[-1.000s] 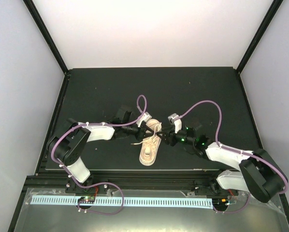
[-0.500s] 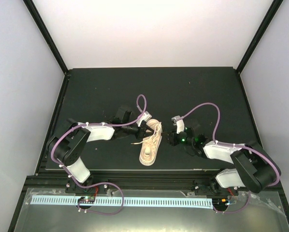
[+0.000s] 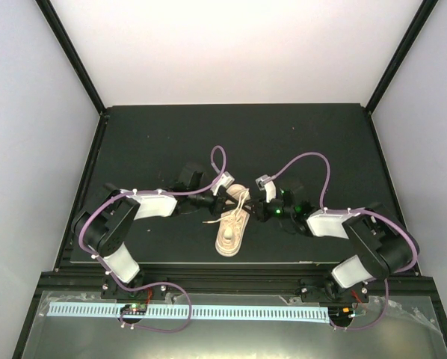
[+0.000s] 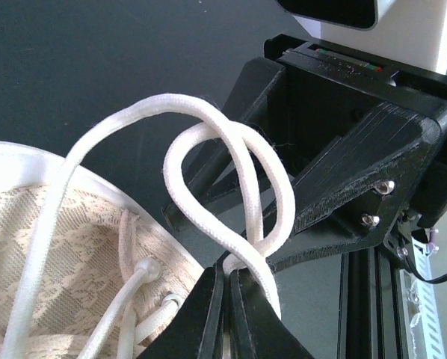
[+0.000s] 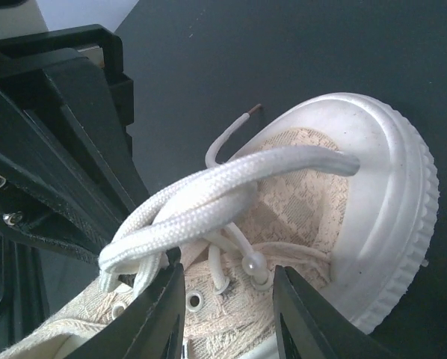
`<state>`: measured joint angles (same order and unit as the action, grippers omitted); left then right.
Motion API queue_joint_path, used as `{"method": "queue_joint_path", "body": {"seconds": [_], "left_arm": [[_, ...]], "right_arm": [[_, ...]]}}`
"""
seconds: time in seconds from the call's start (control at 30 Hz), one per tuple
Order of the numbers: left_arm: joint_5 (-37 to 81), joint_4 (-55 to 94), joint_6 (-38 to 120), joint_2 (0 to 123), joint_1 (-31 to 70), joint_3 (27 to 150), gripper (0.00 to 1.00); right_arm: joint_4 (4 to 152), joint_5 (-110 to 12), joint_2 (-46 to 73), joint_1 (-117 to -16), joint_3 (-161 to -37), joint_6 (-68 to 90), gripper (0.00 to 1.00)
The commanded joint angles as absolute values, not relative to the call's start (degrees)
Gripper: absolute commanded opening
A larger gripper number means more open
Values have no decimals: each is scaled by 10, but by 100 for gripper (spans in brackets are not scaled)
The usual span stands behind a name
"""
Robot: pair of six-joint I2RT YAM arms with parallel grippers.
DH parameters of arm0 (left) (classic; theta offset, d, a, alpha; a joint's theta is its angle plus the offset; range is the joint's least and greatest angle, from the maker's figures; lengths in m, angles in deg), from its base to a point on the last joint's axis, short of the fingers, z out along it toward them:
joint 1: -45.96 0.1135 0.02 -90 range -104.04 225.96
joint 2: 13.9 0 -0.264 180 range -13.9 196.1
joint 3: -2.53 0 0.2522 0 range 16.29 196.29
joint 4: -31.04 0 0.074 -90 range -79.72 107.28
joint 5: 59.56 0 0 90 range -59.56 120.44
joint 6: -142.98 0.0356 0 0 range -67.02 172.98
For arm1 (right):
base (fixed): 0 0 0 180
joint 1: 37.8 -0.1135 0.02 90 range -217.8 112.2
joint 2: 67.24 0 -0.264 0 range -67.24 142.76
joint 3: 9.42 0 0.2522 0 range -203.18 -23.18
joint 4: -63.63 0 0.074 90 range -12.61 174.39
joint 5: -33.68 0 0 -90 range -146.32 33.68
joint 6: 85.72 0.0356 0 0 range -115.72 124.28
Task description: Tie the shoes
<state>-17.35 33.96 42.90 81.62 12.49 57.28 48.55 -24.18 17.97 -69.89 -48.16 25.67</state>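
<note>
A black table [image 3: 171, 134] lay between white walls [image 3: 231, 52]. Near its 6 o'clock edge we found the shoe [image 3: 229, 233], its toe toward 12 o'clock in the overhead view. We counted one shoe, one lace [image 4: 164, 99] and two grippers. The left gripper [image 4: 225, 299], at the shoe's 11 o'clock, had its fingers [image 4: 201, 314] pressed together on the lace, which twisted into a loop [image 4: 282, 202] above them. The right gripper [image 5: 225, 299], at the shoe's 2 o'clock, had its fingers [image 5: 160, 314] spread apart over the eyelets [image 5: 194, 301], gripping nothing, with doubled strands of lace just beside one finger. We judged that the knot was being formed, with nothing cinched yet. The next move, we thought, called for the right fingers to close on a strand of that loop and draw it toward 3 o'clock while the left gripper held firm, without dragging the shoe.
</note>
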Motion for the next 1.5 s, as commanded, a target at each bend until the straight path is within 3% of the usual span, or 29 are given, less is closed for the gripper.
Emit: {"method": "queue_joint_path", "body": {"seconds": [0.0, 0.63, 1.47], "left_arm": [[-185, 370, 421, 813, 123, 571, 2], [-165, 428, 366, 839, 124, 574, 2], [-158, 402, 394, 781, 129, 530, 2]], "right_arm": [[434, -197, 200, -696, -499, 242, 34], [387, -141, 232, -699, -497, 256, 29], [370, -166, 229, -699, -482, 285, 33]]}}
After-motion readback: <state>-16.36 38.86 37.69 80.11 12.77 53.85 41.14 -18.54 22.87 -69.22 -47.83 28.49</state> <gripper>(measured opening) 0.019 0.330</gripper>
